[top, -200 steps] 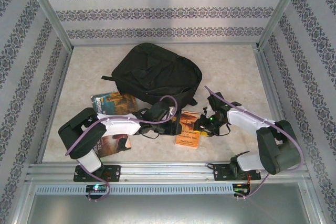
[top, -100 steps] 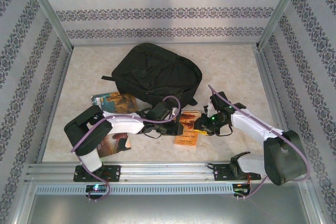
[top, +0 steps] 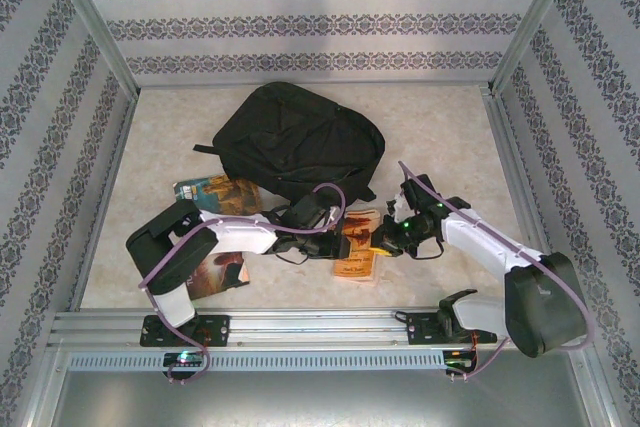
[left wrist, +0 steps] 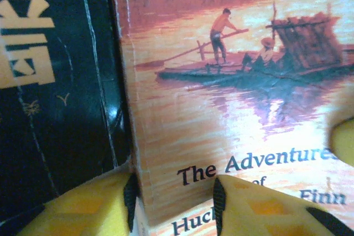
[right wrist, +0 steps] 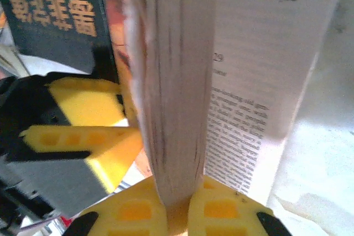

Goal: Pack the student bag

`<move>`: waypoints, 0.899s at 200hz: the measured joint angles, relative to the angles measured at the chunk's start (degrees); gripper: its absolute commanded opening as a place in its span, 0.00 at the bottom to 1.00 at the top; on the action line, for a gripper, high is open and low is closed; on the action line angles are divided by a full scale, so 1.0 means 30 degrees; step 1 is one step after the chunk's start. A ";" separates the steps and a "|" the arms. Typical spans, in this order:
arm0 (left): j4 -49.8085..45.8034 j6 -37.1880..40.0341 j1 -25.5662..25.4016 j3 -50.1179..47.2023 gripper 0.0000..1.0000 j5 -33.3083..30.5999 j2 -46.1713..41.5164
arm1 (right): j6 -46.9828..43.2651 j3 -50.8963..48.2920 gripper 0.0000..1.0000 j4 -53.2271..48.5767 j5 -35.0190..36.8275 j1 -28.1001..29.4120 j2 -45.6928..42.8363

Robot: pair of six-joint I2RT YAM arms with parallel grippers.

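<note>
The student bag [top: 295, 142], a large black backpack, lies at the back middle of the table. Just in front of it is an orange paperback [top: 357, 252] with a river raft on its cover [left wrist: 232, 109]. Both grippers meet at this book. My left gripper [top: 338, 243] [left wrist: 174, 192] straddles its spine edge, one yellow pad against the spine and the other on the cover. From the opposite side, my right gripper [top: 384, 240] [right wrist: 177, 197] is shut on the book's block of pages [right wrist: 174, 92], while one printed page [right wrist: 260, 81] hangs loose beside it.
A dark book with gold characters [left wrist: 55, 81] [right wrist: 55, 15] lies right beside the orange one. A blue-and-brown book [top: 215, 194] sits left of the bag, and another book [top: 215, 273] lies under the left arm. Metal frame posts and patterned walls enclose the table.
My right gripper has closed on the orange book's pages. The right gripper has risen a little, and the left gripper has barely moved.
</note>
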 measured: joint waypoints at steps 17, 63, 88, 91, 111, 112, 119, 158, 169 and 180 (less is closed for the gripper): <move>-0.0262 0.0044 0.0131 -0.0364 0.52 -0.0015 -0.1056 | -0.0109 0.0000 0.02 -0.0160 0.0532 0.0102 -0.0197; -0.1821 0.0189 0.1362 -0.0903 0.65 -0.0736 -0.5719 | -0.0211 0.0182 0.00 -0.1049 0.2470 0.0131 -0.2011; -0.2871 0.0393 0.2455 -0.0896 0.70 -0.1224 -0.7380 | -0.0211 0.1107 0.00 -0.1763 0.3286 0.0124 -0.2841; -0.3016 0.0401 0.2586 -0.0896 0.71 -0.1282 -0.7497 | -0.0219 0.1253 0.00 -0.1829 0.3330 0.0124 -0.2914; -0.3614 0.0423 0.3730 -0.0882 0.75 -0.1501 -0.8204 | -0.0131 0.2404 0.00 -0.2149 0.3424 0.0124 -0.3300; -0.3628 0.0423 0.3767 -0.0882 0.76 -0.1515 -0.8225 | -0.0124 0.2448 0.00 -0.2157 0.3417 0.0131 -0.3322; -0.3818 0.0474 0.4146 -0.0860 0.77 -0.1523 -0.8393 | -0.0058 0.2841 0.00 -0.2164 0.3351 0.0131 -0.3504; -0.4371 0.0911 0.5093 -0.0408 0.83 -0.1326 -0.8531 | 0.0233 0.4998 0.00 -0.1872 0.1843 0.0131 -0.4350; -0.4364 0.1005 0.5151 -0.0153 0.84 -0.0925 -0.8531 | 0.0306 0.5676 0.00 -0.1566 0.1093 0.0233 -0.4306; -0.4204 0.1056 0.5158 0.0051 0.84 -0.0503 -0.8531 | 0.0364 0.6382 0.00 -0.1239 0.0306 0.0437 -0.4160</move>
